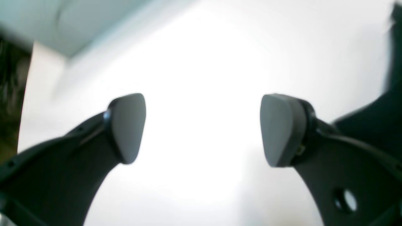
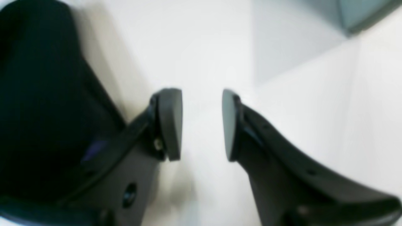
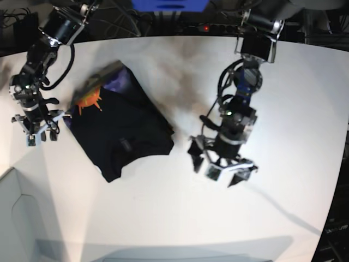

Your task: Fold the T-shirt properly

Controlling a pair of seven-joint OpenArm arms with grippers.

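The black T-shirt (image 3: pixel 122 134) lies in a rough folded bundle on the white table (image 3: pixel 289 109), left of centre. Its orange sun on purple (image 3: pixel 90 101) shows at the bundle's upper left. My right gripper (image 3: pixel 41 136) hovers just left of the shirt, open and empty. In the right wrist view the gripper (image 2: pixel 200 124) has a moderate gap over bare table, with black cloth (image 2: pixel 37 94) to its left. My left gripper (image 3: pixel 222 176) is wide open and empty, right of the shirt. In the left wrist view the gripper (image 1: pixel 204 128) is over bare table, with cloth (image 1: pixel 377 122) at the right edge.
Cables and a power strip (image 3: pixel 202 27) run along the table's back edge. A grey panel (image 3: pixel 16 218) stands at the front left corner. The table's curved edge (image 3: pixel 339 164) is at the right.
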